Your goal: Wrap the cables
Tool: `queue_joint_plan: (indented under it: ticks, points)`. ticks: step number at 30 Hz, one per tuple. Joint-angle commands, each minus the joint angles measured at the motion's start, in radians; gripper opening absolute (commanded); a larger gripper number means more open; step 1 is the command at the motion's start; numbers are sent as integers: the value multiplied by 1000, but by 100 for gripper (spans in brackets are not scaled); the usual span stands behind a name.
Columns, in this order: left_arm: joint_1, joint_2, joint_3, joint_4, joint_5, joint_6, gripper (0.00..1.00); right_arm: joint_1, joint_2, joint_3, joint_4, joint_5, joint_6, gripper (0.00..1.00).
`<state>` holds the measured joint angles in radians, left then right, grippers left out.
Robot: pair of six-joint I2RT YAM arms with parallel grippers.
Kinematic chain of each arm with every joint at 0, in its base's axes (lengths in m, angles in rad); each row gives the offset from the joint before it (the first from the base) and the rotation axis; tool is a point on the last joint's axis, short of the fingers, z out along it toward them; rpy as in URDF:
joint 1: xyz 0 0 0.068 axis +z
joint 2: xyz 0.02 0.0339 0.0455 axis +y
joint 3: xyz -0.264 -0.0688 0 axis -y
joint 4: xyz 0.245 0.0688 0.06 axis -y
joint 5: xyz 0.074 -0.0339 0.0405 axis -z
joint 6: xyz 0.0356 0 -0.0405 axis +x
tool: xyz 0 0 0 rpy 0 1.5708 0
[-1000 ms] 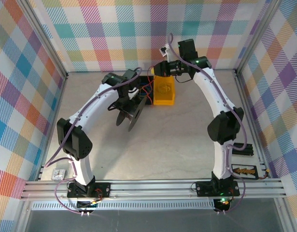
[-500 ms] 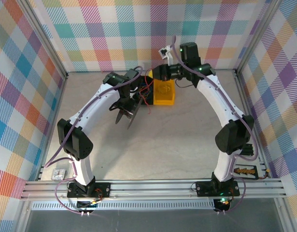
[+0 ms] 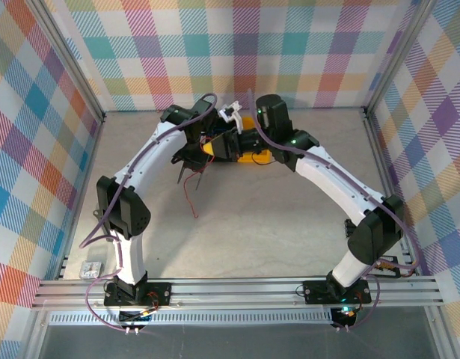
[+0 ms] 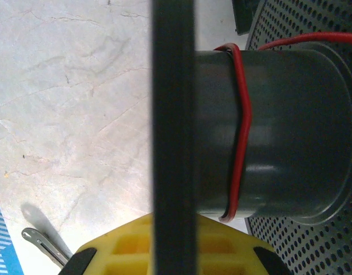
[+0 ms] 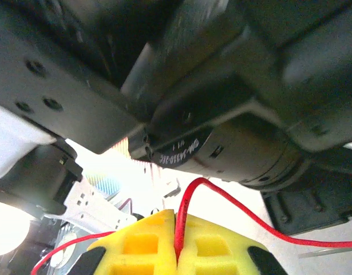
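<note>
My left gripper is shut on the black flange of a spool. A red cable runs once around the spool's grey core, beside a perforated flange. Pinched between the shut yellow fingers of my right gripper is the same red cable, which arcs off to the right just under the left arm's wrist motor. From above, the left gripper and right gripper sit close together at the back of the table, and a loose red cable end hangs toward the tabletop.
An orange box stands behind the right gripper, partly hidden by the arm. Small parts lie at the right edge and a small device at the near left. A metal clip lies on the table. Checked walls enclose three sides.
The right arm has swung left from over the orange box to beside the left gripper. The left arm has drawn the spool back, and a red cable end now dangles below.
</note>
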<state>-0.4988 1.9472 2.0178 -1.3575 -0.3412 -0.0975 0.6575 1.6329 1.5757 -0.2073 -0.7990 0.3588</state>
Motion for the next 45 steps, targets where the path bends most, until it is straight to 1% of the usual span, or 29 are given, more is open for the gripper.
queue_joint_plan:
  ticks: [1, 5, 7, 10, 12, 14, 16, 18, 20, 23, 25, 28, 31, 34, 35, 36, 39, 41, 45]
  points:
    - [29, 0, 43, 26, -38, -44, 0, 36, -30, -24, 128, -82, 14, 0]
    - [70, -10, 69, 50, -37, -63, 0, 88, -52, -101, 147, -110, -5, 0]
    - [97, -12, 99, 56, -19, -69, 0, 109, -66, -159, 152, -116, -27, 0]
    - [121, -35, 141, 73, -19, -94, 0, 123, -61, -255, 131, -137, -97, 0]
    - [136, -71, 138, 110, -11, -114, 0, 123, -35, -304, 106, -139, -134, 0]
    - [151, -113, 125, 152, 8, -138, 0, 123, -2, -332, 57, -105, -174, 0]
    - [166, -161, 106, 195, 33, -157, 0, 118, 37, -335, -10, -23, -218, 0]
    - [178, -215, 76, 238, 75, -169, 0, 94, 75, -326, -46, 33, -230, 0]
    - [197, -270, 41, 282, 144, -182, 0, 57, 111, -305, -83, 102, -238, 0]
    - [240, -359, -31, 352, 287, -201, 0, -2, 168, -250, -161, 203, -275, 0]
    - [276, -416, -93, 400, 422, -208, 0, -49, 202, -206, -206, 246, -299, 0]
    - [328, -493, -204, 479, 616, -230, 0, -120, 227, -166, -224, 249, -313, 0]
    - [359, -550, -314, 542, 795, -220, 0, -182, 250, -124, -244, 251, -327, 0]
    - [361, -572, -385, 518, 888, -139, 0, -230, 273, -84, -282, 300, -357, 0]
    - [359, -573, -398, 491, 882, -111, 0, -241, 279, -72, -294, 316, -366, 0]
    - [352, -571, -406, 454, 853, -75, 0, -252, 288, -60, -309, 338, -382, 0]
    - [314, -554, -419, 361, 716, 0, 0, -263, 308, -42, -337, 397, -431, 0]
    - [279, -531, -419, 330, 650, 27, 0, -263, 325, -27, -352, 406, -447, 0]
    - [212, -482, -399, 316, 619, 56, 0, -263, 334, -22, -355, 420, -441, 0]
